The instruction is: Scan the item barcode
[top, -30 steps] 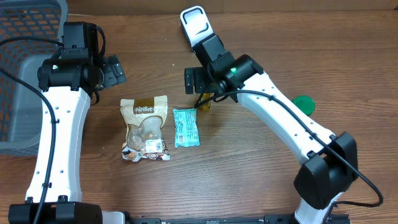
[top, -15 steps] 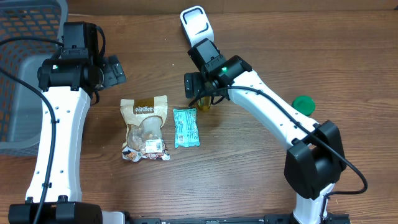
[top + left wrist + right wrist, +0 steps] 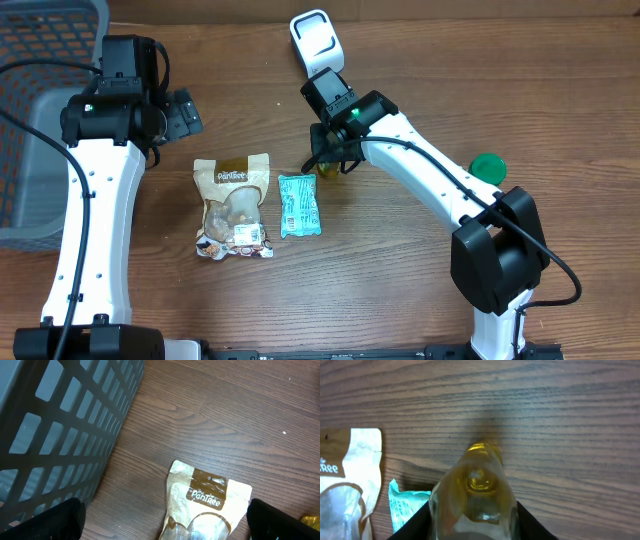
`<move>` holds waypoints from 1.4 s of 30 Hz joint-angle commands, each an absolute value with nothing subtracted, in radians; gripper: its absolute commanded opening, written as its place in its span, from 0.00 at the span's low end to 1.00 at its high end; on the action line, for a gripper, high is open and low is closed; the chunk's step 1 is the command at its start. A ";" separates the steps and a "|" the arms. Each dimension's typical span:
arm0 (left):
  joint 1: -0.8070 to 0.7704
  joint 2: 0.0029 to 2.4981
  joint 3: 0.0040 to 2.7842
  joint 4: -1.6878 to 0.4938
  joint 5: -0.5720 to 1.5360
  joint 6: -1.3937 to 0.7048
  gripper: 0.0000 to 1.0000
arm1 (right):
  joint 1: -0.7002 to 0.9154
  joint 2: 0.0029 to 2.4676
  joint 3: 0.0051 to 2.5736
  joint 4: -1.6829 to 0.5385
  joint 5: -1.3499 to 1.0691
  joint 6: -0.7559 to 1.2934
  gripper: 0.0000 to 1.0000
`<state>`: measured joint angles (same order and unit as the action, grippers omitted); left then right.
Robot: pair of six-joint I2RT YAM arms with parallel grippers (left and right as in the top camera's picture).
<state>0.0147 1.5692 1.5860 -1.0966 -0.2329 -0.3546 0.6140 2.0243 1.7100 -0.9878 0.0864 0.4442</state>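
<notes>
A small glass bottle [image 3: 475, 485] of yellow liquid stands on the wooden table, seen from above in the right wrist view. My right gripper [image 3: 472, 522] is closing on it, one black finger on each side. From overhead only a yellow sliver of the bottle [image 3: 331, 167] shows under the right gripper [image 3: 327, 155]. No barcode shows on the bottle. The white handheld scanner [image 3: 315, 38] lies at the back of the table. My left gripper [image 3: 165, 520] is open above the top edge of a snack pouch [image 3: 207, 505], holding nothing.
A teal packet [image 3: 298, 205] lies beside the snack pouch [image 3: 233, 205], just left of the bottle. A dark mesh basket [image 3: 40, 110] fills the back left. A green lid [image 3: 488, 168] rests to the right of the right arm.
The right gripper has come down around the bottle and its jaws are closing from wide open onto it. The left arm has not moved.
</notes>
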 commanded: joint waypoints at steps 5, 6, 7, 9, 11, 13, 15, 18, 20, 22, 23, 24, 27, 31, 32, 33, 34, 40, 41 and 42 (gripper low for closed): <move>0.013 1.566 1.591 -1.096 -0.242 -0.329 0.99 | 0.584 1.997 1.715 -1.017 0.088 0.446 0.24; 0.013 1.566 1.591 -1.096 -0.242 -0.328 0.99 | 0.580 1.990 1.716 -1.023 0.088 0.446 0.24; 0.013 1.566 1.591 -1.096 -0.242 -0.329 0.99 | 0.577 1.983 1.716 -1.028 0.088 0.446 0.24; 0.013 1.566 1.591 -1.096 -0.243 -0.328 0.99 | 0.570 1.966 1.716 -1.042 0.088 0.446 0.24; 0.013 1.566 1.590 -1.096 -0.242 -0.328 0.99 | 0.566 1.948 1.716 -1.058 0.089 0.446 0.24; 0.013 1.566 1.591 -1.096 -0.242 -0.328 1.00 | 0.564 1.935 1.716 -1.073 0.089 0.445 0.24; 0.013 1.566 1.591 -1.096 -0.242 -0.328 0.99 | 0.560 1.929 1.716 -1.084 0.089 0.445 0.25; 0.013 1.566 1.591 -1.096 -0.242 -0.328 0.99 | 0.559 1.928 1.716 -1.097 0.089 0.445 0.28; 0.013 1.566 1.591 -1.095 -0.243 -0.329 1.00 | 0.559 1.928 1.716 -1.106 0.089 0.445 0.29; 0.013 1.566 1.591 -1.096 -0.243 -0.329 0.99 | 0.559 1.928 1.716 -1.112 0.089 0.445 0.29; 0.013 1.566 1.591 -1.096 -0.242 -0.328 1.00 | 0.559 1.928 1.716 -1.113 0.089 0.445 0.29; 0.013 1.566 1.591 -1.096 -0.242 -0.329 1.00 | 0.559 1.928 1.716 -1.114 0.089 0.445 0.29; 0.013 1.566 1.591 -1.096 -0.242 -0.328 1.00 | 0.559 1.928 1.716 -1.117 0.089 0.446 0.30; 0.013 1.566 1.591 -1.096 -0.242 -0.328 1.00 | 0.559 1.928 1.716 -1.135 0.089 0.447 0.30; 0.013 1.566 1.591 -1.096 -0.242 -0.328 0.99 | 0.559 1.928 1.716 -1.140 0.089 0.446 0.31; 0.013 1.566 1.590 -1.096 -0.242 -0.328 1.00 | 0.559 1.928 1.716 -1.143 0.094 0.446 0.34; 0.013 1.566 1.591 -1.096 -0.242 -0.329 1.00 | 0.559 1.928 1.716 -1.147 0.100 0.446 0.34; 0.013 1.566 1.591 -1.096 -0.242 -0.328 1.00 | 0.559 1.928 1.716 -1.158 0.163 0.450 0.35; 0.013 1.566 1.591 -1.096 -0.242 -0.328 0.99 | 0.559 1.928 1.716 -1.158 0.171 0.450 0.35; 0.013 1.566 1.591 -1.096 -0.242 -0.328 1.00 | 0.559 1.928 1.716 -1.158 0.179 0.457 0.35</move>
<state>0.0147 1.5692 1.5860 -1.0962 -0.2325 -0.3546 0.5632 1.9793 1.7107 -1.1625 0.1238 0.4450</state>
